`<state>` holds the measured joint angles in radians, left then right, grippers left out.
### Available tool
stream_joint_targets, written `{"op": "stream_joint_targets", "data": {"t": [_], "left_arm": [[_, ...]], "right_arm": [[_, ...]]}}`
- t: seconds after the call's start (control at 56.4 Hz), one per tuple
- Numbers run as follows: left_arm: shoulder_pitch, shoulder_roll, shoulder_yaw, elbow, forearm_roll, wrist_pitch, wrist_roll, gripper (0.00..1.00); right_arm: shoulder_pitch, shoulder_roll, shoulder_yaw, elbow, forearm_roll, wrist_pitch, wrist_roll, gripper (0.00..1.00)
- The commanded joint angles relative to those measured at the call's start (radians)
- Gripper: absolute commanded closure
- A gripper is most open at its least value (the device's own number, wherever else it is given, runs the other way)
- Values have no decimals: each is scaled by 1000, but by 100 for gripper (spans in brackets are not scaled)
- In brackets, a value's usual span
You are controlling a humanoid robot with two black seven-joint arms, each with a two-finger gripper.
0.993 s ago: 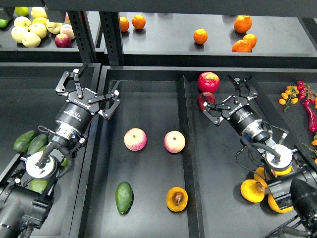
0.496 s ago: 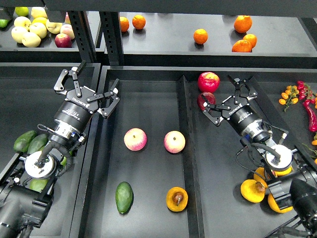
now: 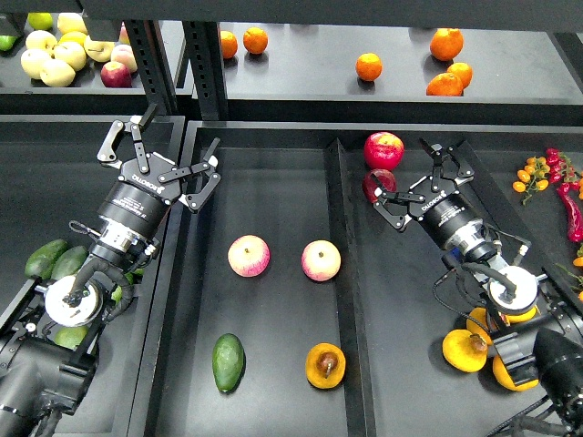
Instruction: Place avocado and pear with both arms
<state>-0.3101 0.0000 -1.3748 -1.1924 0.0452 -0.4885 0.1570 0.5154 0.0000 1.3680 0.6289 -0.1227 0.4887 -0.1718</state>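
Note:
The dark green avocado (image 3: 228,362) lies near the front of the middle tray (image 3: 273,164). The orange-yellow pear (image 3: 325,365) with its brown centre lies to its right in the same tray. My left gripper (image 3: 159,155) is open and empty over the tray's left wall, far behind the avocado. My right gripper (image 3: 421,177) is open and empty over the right tray, beside two red apples (image 3: 383,150).
Two pink-yellow apples (image 3: 249,256) (image 3: 321,260) lie mid-tray behind the avocado and pear. More avocados (image 3: 46,258) lie in the left tray, more pears (image 3: 465,350) at the right front. Tangerines (image 3: 368,66) and pale apples (image 3: 55,56) sit on the back shelf. Red peppers (image 3: 569,196) lie far right.
My left gripper has drawn back a little, up and to the left. The right arm and the fruit have not moved.

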Motion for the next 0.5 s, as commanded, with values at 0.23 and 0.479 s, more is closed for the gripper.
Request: {"op": "stream_joint_targets", "data": {"t": [0.23, 0.479], "left_arm": [[-175, 0, 56, 54, 7, 0, 332, 8], [-362, 212, 474, 85, -15, 0, 332, 9]], "right_arm": [[2, 0, 10, -12, 0, 0, -2, 0], [-6, 0, 32, -14, -2, 0, 11, 0]]}}
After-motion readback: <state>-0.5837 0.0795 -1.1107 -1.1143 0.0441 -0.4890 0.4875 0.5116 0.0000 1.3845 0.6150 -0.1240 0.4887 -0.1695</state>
